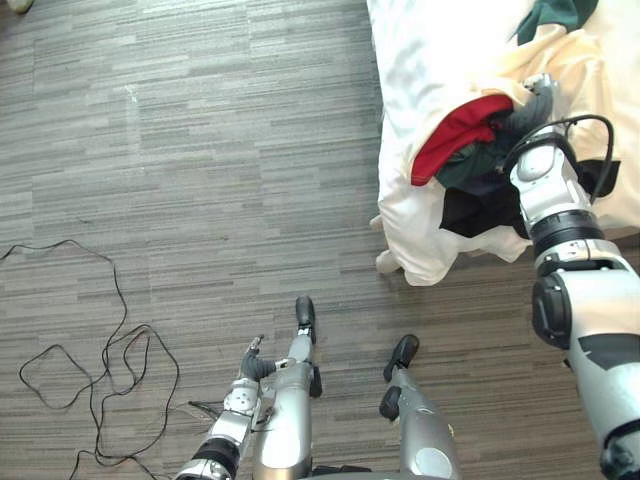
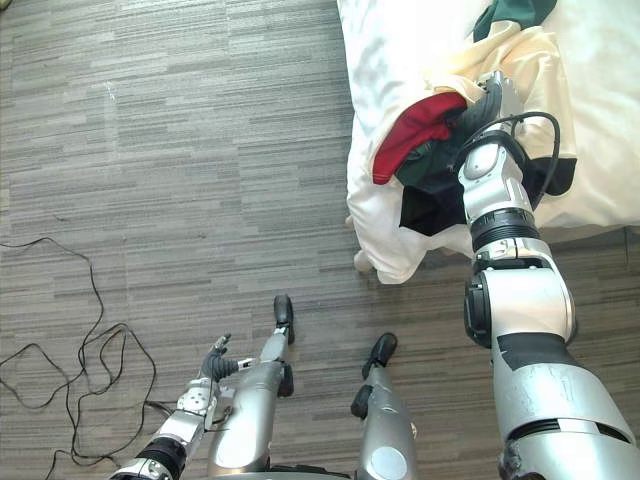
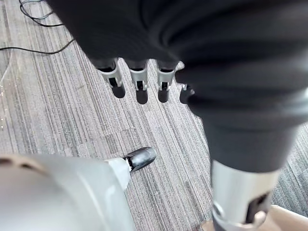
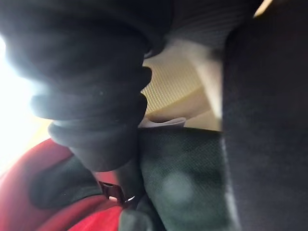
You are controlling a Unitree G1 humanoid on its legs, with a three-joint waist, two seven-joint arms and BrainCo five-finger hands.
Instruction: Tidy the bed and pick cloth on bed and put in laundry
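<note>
A heap of clothes lies at the near corner of the white bed (image 1: 425,50): a red cloth (image 1: 455,135), a dark green cloth (image 1: 470,168), a black cloth (image 1: 478,212) and a cream cloth (image 1: 572,60). My right hand (image 1: 537,100) is pushed into the heap between the red and cream cloths, its fingers buried. Up close, the right wrist view shows the red cloth (image 4: 29,185), the dark green cloth (image 4: 187,183) and the cream cloth (image 4: 168,91). My left hand (image 1: 252,366) hangs low over the floor, its fingers (image 3: 139,84) straight and holding nothing.
The white sheet (image 1: 410,245) droops over the bed's near corner down to the grey striped floor (image 1: 200,150). Another dark green cloth (image 1: 555,12) lies farther up the bed. Open floor stretches to the left of the bed.
</note>
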